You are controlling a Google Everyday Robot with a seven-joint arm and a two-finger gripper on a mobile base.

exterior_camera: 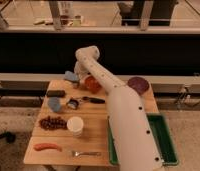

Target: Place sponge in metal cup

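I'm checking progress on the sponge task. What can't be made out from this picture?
- Whether the gripper, at the table's far side beside the sponge, touches the sponge: camera view, the arm's wrist covers it.
- What is inside the metal cup: camera view, too small to tell.
- The left part of the green bin and the right side of the table: camera view, hidden by the arm.

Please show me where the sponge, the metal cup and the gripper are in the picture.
sponge (pixel 69 76), camera view, the middle of its light-blue top.
metal cup (pixel 73 103), camera view, its grey side wall.
gripper (pixel 79 80), camera view, its lower end, close beside the sponge.
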